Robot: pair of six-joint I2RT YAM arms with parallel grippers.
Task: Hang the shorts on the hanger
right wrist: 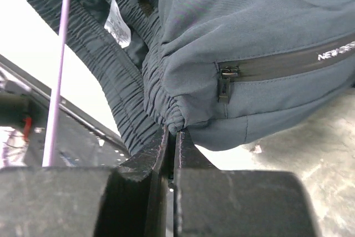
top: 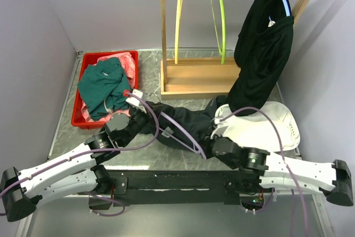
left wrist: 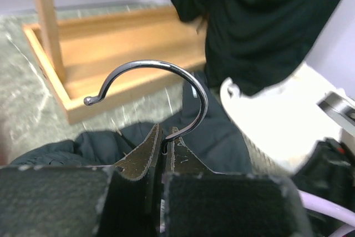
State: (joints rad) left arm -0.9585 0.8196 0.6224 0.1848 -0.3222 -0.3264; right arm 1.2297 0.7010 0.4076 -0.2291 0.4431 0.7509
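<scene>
Pinched by hook shank in near-shut left gripper (left wrist: 165, 137): thin lilac plastic hanger (left wrist: 152, 63). Pinched at gathered waistband in near-shut right gripper (right wrist: 172, 134): dark navy soft fabric shorts (top: 186, 123), heaped on grey marbled table (top: 66, 137) between arms. Likely faults: hook swivelling in narrow pinch; waistband slipping from shallow bite; loose fabric dragging, bunching, missing hanger arm.

Shorts (right wrist: 249, 26) matt cloth; hanger hook (left wrist: 155, 62) glossy metal; rack (left wrist: 111, 34) smooth wood.
</scene>
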